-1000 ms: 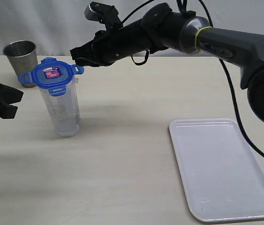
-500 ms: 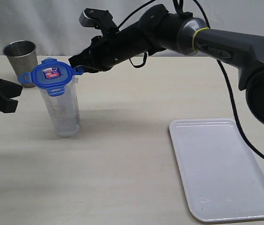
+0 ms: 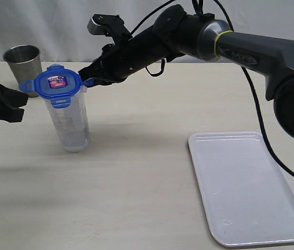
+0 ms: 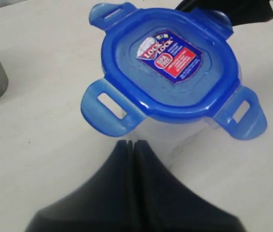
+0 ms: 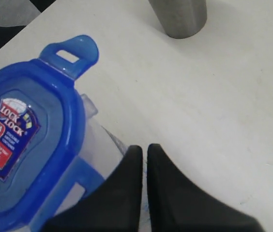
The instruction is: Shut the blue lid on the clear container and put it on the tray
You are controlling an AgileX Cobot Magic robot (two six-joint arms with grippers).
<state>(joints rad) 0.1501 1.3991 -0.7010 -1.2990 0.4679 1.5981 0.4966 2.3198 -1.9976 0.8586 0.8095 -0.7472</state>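
Note:
The blue lid (image 3: 56,84) rests on top of the clear container (image 3: 71,121), which stands upright on the table at the left; its four tabs stick out and its sticker faces up (image 4: 169,54). My left gripper (image 3: 21,99) is shut with nothing in it, its tip (image 4: 132,144) just beside the lid's left tab. My right gripper (image 3: 88,79) is shut too and empty, its tip (image 5: 144,148) over the lid's right tab (image 5: 81,181). The white tray (image 3: 246,185) lies at the front right.
A grey steel cup (image 3: 24,69) stands behind the container at the far left. The right arm (image 3: 199,36) stretches across the back of the table from the right.
My right gripper has come down and left until its tip is at the lid's right tab. My left gripper has edged right toward the lid's left tab.

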